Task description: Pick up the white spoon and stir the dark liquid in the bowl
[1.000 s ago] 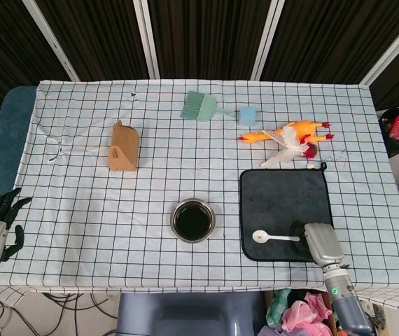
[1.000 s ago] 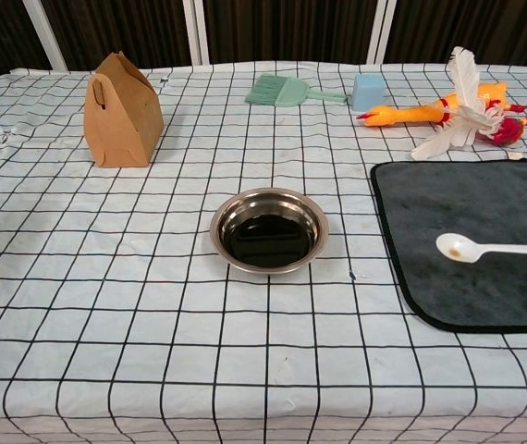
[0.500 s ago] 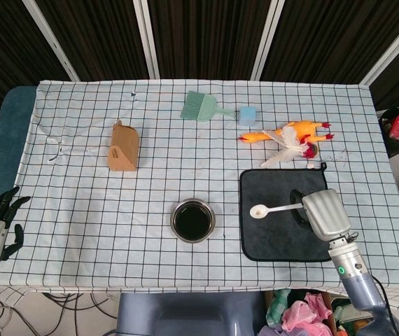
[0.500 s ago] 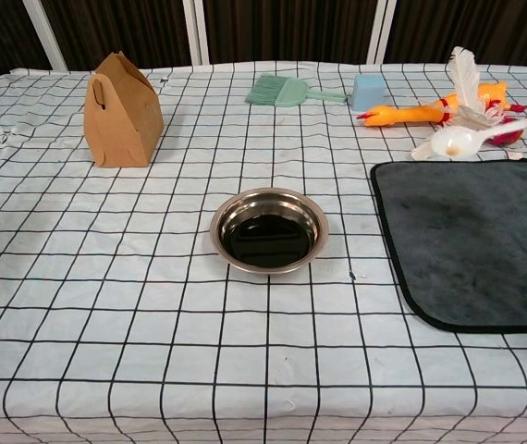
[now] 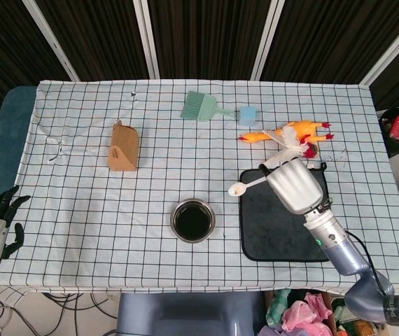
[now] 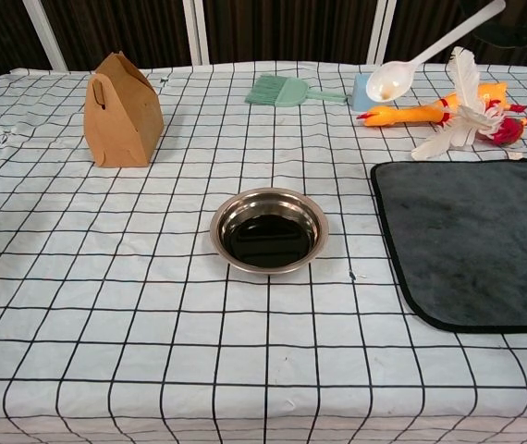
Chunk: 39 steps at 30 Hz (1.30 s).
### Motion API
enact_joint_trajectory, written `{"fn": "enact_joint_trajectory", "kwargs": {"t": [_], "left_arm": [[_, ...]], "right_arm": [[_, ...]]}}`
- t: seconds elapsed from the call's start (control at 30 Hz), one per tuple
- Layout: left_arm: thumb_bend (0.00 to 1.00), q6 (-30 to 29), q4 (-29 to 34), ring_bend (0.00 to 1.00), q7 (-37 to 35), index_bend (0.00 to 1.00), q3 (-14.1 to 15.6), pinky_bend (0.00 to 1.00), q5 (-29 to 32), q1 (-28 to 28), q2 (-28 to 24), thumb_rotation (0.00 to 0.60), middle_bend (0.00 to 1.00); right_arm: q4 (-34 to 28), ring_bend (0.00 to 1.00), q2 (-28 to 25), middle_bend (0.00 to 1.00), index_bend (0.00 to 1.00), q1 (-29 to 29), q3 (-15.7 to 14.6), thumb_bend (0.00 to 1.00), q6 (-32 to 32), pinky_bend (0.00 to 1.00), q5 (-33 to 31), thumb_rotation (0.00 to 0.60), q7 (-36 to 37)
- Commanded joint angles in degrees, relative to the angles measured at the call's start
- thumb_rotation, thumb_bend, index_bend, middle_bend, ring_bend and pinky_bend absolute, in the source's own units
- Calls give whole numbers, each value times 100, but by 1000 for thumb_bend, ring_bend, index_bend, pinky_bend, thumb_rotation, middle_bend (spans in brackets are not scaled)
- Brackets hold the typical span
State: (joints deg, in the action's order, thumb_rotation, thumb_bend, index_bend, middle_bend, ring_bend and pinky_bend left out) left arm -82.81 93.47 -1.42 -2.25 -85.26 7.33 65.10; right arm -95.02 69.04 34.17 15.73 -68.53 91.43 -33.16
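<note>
Right robot hand point(image 5: 294, 183) clamped on white spoon point(image 5: 247, 185), handle pointing right; steel bowl point(image 5: 192, 220) lies lower left of spoon tip.

Left robot hand point(image 5: 0, 210) idle at far left, fingers apart.

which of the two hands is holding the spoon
The right hand, raised over the dark mat, holds the white spoon; the left hand rests off the table's left edge, holding nothing.
</note>
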Motion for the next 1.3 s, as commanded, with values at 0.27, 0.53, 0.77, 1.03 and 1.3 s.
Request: {"fn": "enact_joint_trajectory", "kwargs": {"t": [0.27, 0.53, 0.77, 1.03, 1.3], "left_arm": [[727, 41, 21, 0, 21, 167, -43, 0, 99, 7, 21, 600, 0], [727, 67, 22, 0, -21, 167, -43, 0, 105, 13, 4, 600, 0], [727, 72, 40, 0, -58, 167, -48, 0, 112, 14, -10, 600, 0], [726, 74, 26, 0, -84, 167, -36, 0, 78, 17, -19, 600, 0], [727, 60, 17, 0, -94, 167, -33, 0, 54, 16, -20, 600, 0]], "right_arm": [[490, 1000, 730, 994, 618, 327, -134, 387, -305, 1000, 632, 600, -850], [479, 1000, 1086, 995, 626, 444, -341, 387, -121, 1000, 679, 600, -1186], [711, 1000, 1637, 995, 639, 473, -450, 386, -222, 1000, 710, 600, -1373], [1038, 1000, 2057, 995, 651, 529, -559, 387, -252, 1000, 745, 600, -1356], [1374, 1000, 2400, 995, 652, 516, -539, 387, -348, 1000, 615, 600, -1233]]}}
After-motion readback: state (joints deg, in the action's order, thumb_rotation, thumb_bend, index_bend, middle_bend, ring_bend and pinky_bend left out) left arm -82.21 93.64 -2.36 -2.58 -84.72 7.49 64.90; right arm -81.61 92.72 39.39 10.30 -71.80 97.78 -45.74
